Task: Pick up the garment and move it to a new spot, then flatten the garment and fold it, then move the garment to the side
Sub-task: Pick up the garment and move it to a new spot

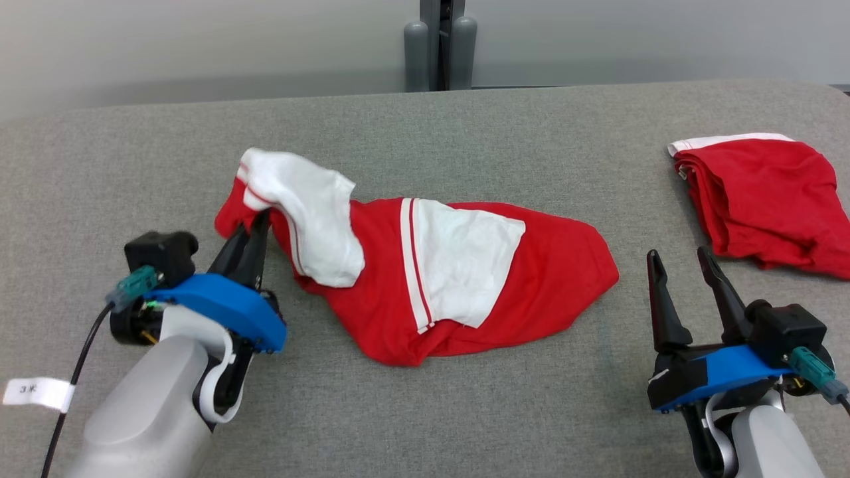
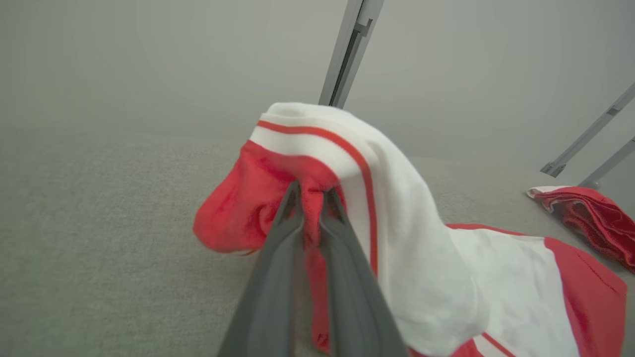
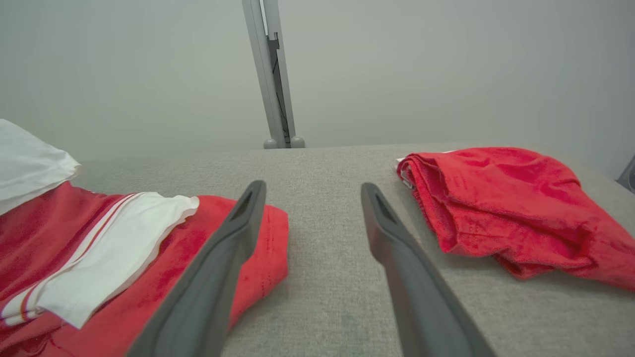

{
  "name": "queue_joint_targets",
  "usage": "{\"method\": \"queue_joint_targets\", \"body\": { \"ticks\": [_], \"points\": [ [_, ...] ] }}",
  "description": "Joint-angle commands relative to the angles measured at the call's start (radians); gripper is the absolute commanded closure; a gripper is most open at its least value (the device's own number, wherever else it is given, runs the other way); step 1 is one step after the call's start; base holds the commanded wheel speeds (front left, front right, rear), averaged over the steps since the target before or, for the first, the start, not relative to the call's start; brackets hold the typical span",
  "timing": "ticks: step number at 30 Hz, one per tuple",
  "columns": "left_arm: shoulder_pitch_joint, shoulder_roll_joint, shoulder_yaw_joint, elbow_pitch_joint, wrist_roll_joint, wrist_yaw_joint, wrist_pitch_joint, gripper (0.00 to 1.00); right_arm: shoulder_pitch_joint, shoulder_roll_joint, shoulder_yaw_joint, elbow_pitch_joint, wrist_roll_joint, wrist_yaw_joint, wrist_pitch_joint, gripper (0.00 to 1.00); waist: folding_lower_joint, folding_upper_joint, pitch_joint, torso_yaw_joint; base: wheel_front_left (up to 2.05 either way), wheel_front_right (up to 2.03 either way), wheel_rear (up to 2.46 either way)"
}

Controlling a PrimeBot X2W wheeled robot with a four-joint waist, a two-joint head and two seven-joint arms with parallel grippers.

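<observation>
A red and white garment [image 1: 458, 279] lies crumpled in the middle of the grey table. My left gripper [image 1: 255, 229] is shut on its left edge, where red cloth is pinched between the fingers [image 2: 312, 198] and lifted a little; a white sleeve with a red stripe [image 2: 397, 208] drapes over the grip. My right gripper [image 1: 684, 259] stands open near the table's front right, just off the garment's right tip [image 3: 263, 248], with nothing between its fingers [image 3: 233, 238].
A second red garment [image 1: 764, 206] with a white band lies bunched at the table's right edge, also seen in the right wrist view [image 3: 501, 208]. A grey post [image 1: 439, 46] stands behind the table's far edge. Bare grey cloth [image 1: 465, 411] spreads along the front.
</observation>
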Motion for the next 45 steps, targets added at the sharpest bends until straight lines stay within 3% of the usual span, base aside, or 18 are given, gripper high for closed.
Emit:
{"method": "queue_joint_targets", "body": {
  "ticks": [1,7,8,10,11,20,25,38,45],
  "points": [
    [0.009,-0.004,0.009,0.027,-0.001,-0.009,-0.012,1.0,-0.011,-0.001,-0.003,0.006,-0.008,0.0,-0.008,0.0,-0.0001,0.0,0.002,0.0,0.0,0.0,0.0],
    [0.037,-0.017,0.075,0.165,0.046,-0.041,-0.035,1.0,-0.019,-0.001,-0.008,0.036,-0.022,0.0,-0.017,0.0,-0.0001,0.0,0.002,0.002,0.0,0.0,0.0],
    [0.038,-0.019,0.095,0.17,0.061,-0.042,-0.035,0.91,-0.02,-0.001,-0.008,0.041,-0.024,0.0,-0.018,0.0,-0.0001,0.0,0.0,0.003,0.0,0.0,0.0],
    [0.05,-0.025,0.134,0.169,0.093,-0.049,-0.035,0.52,-0.023,-0.001,-0.005,0.05,-0.024,0.0,-0.018,0.0,-0.0001,0.0,-0.006,0.005,0.0,0.0,0.0],
    [0.054,-0.028,0.156,0.166,0.107,-0.051,-0.035,0.0,-0.024,-0.001,-0.002,0.055,-0.024,0.0,-0.018,0.0,-0.0001,0.0,-0.008,0.006,0.0,0.0,0.0],
    [0.084,-0.038,0.308,0.062,0.277,-0.076,-0.035,0.0,-0.032,-0.001,0.019,0.084,-0.033,0.0,-0.022,0.0,-0.0001,0.0,-0.046,0.01,0.0,0.0,0.0],
    [0.153,-0.08,0.372,-0.01,0.331,-0.085,-0.034,0.0,-0.019,-0.001,0.025,0.089,-0.045,0.0,-0.025,0.0,-0.0001,0.0,-0.077,0.018,0.0,0.0,0.0],
    [0.429,-0.199,0.497,-0.165,0.447,-0.041,-0.034,0.0,0.046,-0.001,0.059,0.104,-0.034,0.0,-0.019,0.0,-0.0001,0.0,-0.141,0.04,0.0,0.0,0.0],
    [0.538,-0.243,0.546,-0.215,0.487,-0.038,-0.034,0.0,0.087,-0.001,0.096,0.113,0.007,0.0,-0.029,0.0,-0.0001,0.0,-0.159,0.043,0.0,0.0,0.0]
  ]
}}
